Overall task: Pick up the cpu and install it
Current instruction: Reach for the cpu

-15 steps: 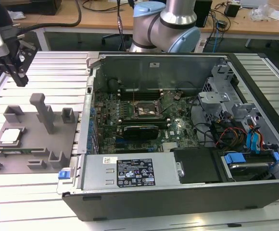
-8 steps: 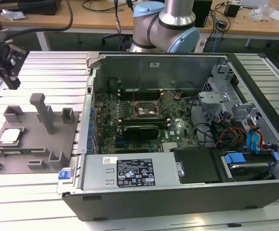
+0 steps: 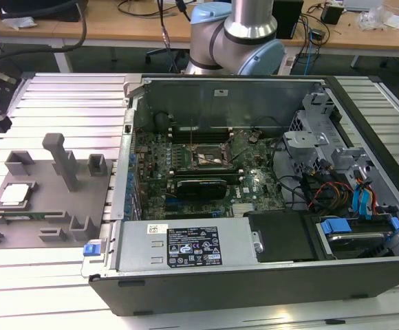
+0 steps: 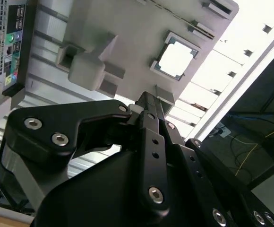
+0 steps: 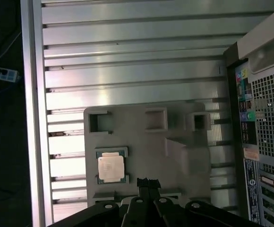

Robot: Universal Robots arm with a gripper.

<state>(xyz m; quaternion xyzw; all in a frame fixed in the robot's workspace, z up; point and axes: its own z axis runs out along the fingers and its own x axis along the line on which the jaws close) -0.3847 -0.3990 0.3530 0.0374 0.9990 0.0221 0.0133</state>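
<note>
Just past the claw tips: cpu sitting in its pocket, not grabbed yet

The claw (image 5: 148,181) looks clenched, its two black fingers (image 5: 142,182) pressed together with nothing between them, and it hovers over the grey fixture plate (image 5: 141,142). In both wrist views the cpu (image 5: 111,168) lies flat, silver top up, in a square pocket of that plate, near the tips but off to one side and clear of them. Farther from the claw, the open pc case (image 3: 206,289) sits beside the plate on the slatted metal table (image 3: 62,103), with its motherboard socket (image 3: 210,157) well apart from the claw.
</note>
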